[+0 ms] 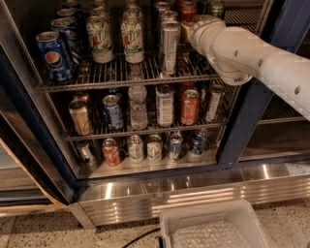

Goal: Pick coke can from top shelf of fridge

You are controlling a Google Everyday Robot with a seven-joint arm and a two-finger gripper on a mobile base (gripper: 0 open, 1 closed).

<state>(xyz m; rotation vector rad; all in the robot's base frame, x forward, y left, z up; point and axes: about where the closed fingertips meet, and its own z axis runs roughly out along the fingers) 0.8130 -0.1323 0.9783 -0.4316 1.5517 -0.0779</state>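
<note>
Wire-grid top shelf (121,73); pincer (190,26) by red coke can (187,9)

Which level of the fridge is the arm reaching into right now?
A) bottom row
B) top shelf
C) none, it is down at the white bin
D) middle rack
B: the arm reaches in from the right above the top shelf, and the gripper at its end sits beside the coke can near the back.
</note>
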